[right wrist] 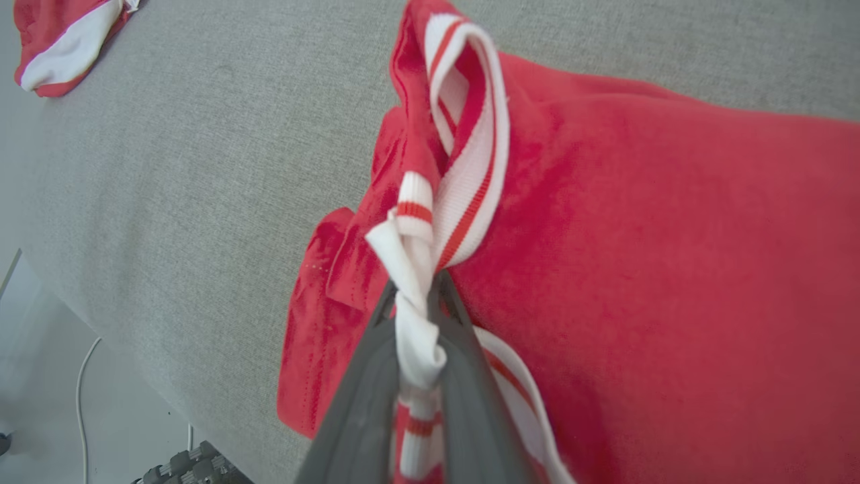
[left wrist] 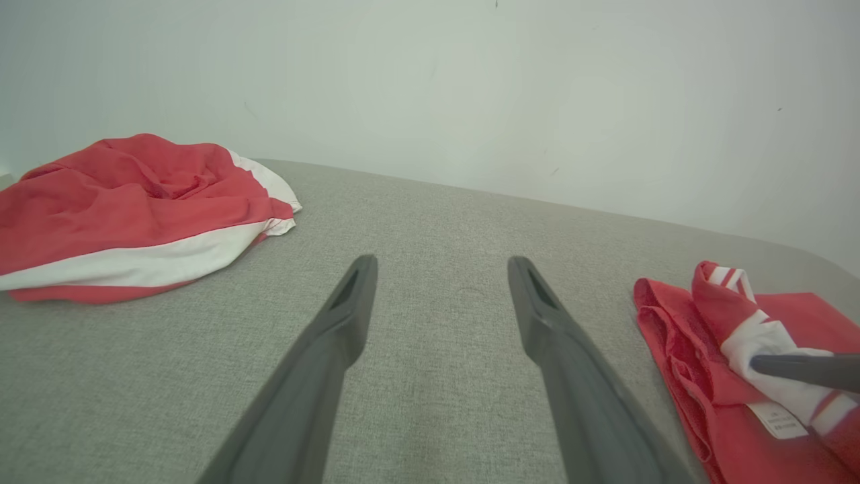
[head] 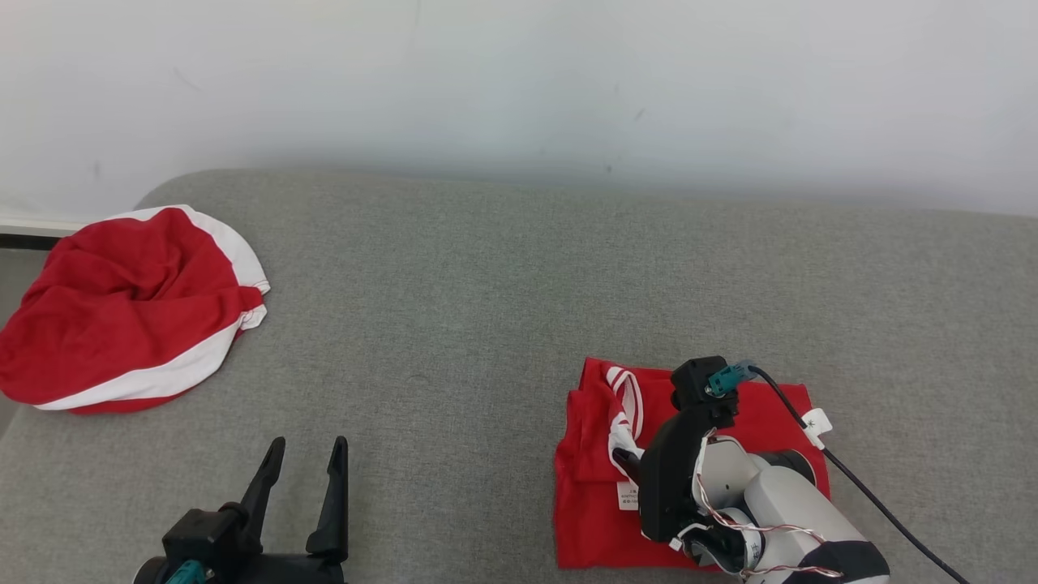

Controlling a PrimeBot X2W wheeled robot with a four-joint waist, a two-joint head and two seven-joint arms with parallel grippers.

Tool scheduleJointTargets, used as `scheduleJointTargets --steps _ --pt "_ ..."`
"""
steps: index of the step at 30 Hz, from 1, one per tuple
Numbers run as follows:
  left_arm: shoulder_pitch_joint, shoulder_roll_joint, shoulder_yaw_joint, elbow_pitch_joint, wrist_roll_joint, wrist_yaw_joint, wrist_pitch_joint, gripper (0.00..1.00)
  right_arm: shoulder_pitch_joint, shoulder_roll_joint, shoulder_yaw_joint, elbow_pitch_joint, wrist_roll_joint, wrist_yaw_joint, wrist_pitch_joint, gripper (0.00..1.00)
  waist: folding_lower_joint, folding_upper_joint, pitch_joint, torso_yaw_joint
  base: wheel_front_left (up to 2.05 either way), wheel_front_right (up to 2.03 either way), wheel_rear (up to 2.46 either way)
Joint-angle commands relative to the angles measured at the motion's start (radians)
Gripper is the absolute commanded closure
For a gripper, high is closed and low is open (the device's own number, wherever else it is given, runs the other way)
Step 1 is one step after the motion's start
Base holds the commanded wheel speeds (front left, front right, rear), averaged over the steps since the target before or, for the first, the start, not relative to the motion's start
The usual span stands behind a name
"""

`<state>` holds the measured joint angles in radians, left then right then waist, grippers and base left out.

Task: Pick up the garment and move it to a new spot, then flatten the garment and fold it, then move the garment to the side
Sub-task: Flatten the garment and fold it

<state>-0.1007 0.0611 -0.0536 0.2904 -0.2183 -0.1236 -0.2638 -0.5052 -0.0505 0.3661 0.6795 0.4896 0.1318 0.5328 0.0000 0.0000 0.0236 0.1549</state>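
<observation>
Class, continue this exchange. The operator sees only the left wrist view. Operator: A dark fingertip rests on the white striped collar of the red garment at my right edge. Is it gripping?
Observer: Yes; the right wrist view shows the right gripper shut on the white, red-striped ribbed collar of the folded red garment.
Operator: How does the garment lie?
Observer: Head view: a rough rectangle, the pale right forearm over it.
Operator: Anything trailing?
Observer: A black cable crosses its right edge.
</observation>
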Motion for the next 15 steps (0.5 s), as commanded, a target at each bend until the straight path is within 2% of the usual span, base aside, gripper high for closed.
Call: scheduleJointTargets --steps 1,2,3,4,8,11,15 --pt "-0.011 -0.001 0.0 0.003 -0.001 -0.002 -0.001 0.0 -0.013 0.0 0.007 0.006 0.006 -0.002 -0.009 1.0 0.0 0.0 0.001 0.004 0.0 0.0 0.0" --pt "-0.012 -0.002 -0.001 0.004 -0.001 -0.003 -0.001 0.0 -0.02 0.0 0.018 0.022 0.014 -0.002 -0.018 0.88 0.0 0.0 0.001 0.006 0.0 0.0 0.0" --pt "-0.013 -0.002 -0.002 0.005 -0.001 -0.003 -0.001 0.0 -0.025 0.0 0.03 0.034 0.028 -0.002 -0.027 0.56 0.0 0.0 0.0 0.008 0.0 0.0 0.0" --pt "-0.013 -0.002 -0.003 0.006 -0.001 -0.003 -0.001 0.0 -0.031 0.001 0.039 0.04 0.049 -0.002 -0.042 0.0 0.0 0.0 -0.002 0.009 0.0 0.0 0.0" --pt "-0.007 -0.001 0.003 0.011 -0.003 -0.005 -0.001 0.0 -0.05 0.0 0.074 0.037 0.178 -0.002 -0.111 0.0 0.0 0.0 -0.009 0.004 0.0 0.0 0.0" --pt "0.002 0.002 0.01 0.014 -0.003 -0.005 -0.001 0.0 -0.08 0.0 0.077 0.028 0.239 -0.002 -0.203 0.0 0.0 0.0 -0.017 -0.009 0.0 0.0 0.0" --pt "0.011 0.002 0.013 0.016 -0.002 -0.006 -0.001 0.0 -0.108 0.0 0.047 0.049 0.22 -0.002 -0.34 0.0 0.0 0.0 -0.034 -0.032 0.0 0.0 0.0"
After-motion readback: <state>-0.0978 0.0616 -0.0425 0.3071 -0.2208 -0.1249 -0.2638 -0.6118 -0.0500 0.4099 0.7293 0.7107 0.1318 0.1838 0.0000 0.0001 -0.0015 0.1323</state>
